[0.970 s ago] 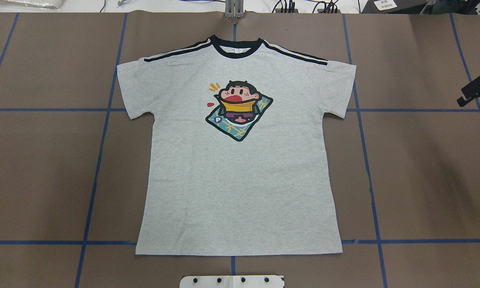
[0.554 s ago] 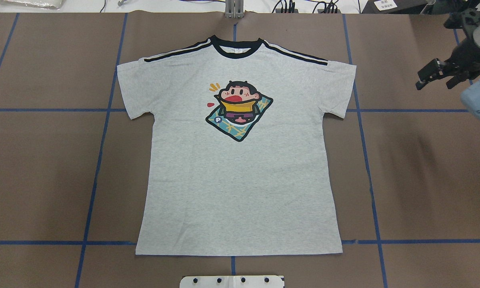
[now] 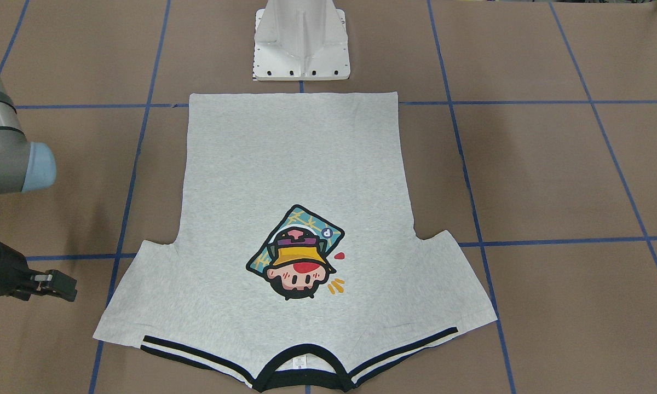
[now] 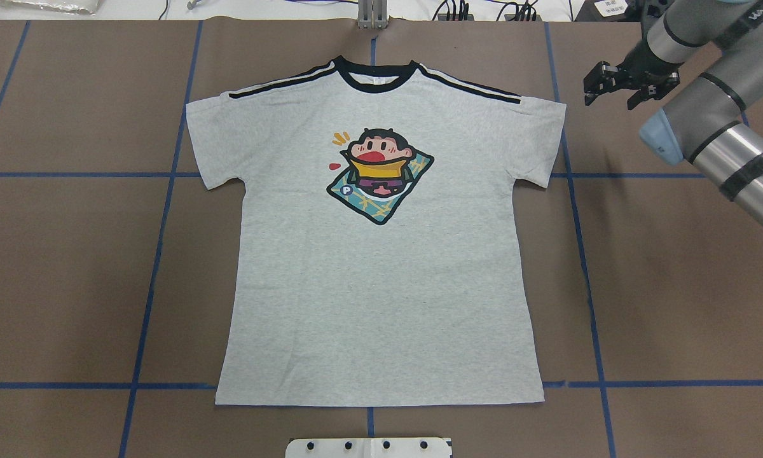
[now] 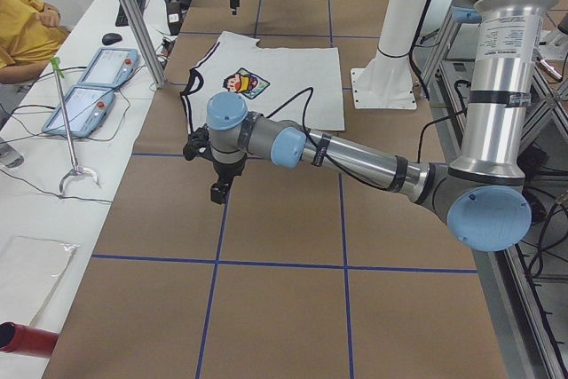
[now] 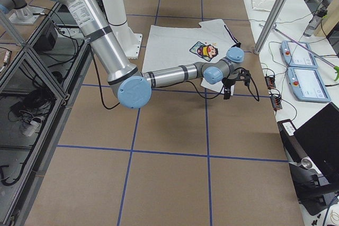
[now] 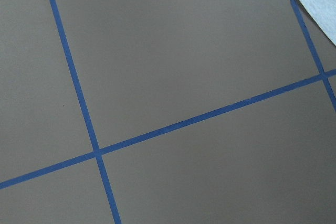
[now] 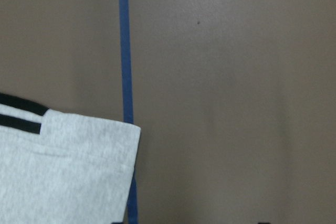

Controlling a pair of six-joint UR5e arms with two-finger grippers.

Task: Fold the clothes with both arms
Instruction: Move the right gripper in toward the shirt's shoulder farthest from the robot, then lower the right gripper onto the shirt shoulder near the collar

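lying flat, the t-shirt [image 4: 381, 286] is near the right fingers [image 4: 594, 79], apart.

grey t-shirt [image 3: 293, 180] spread flat, collar [image 3: 306, 383] nearest camera, right arm [image 3: 5, 158] at its side

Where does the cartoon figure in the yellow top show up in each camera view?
Front-facing: black-haired cartoon figure print in a yellow top, lower centre.
Overhead: print, upper centre.
Exterior left: print, upper, left of centre.
Exterior right: print, upper, right of centre.
Left wrist: absent.
Right wrist: absent.
Shared landmark: white pedestal base, by the hem of the light grey T-shirt.
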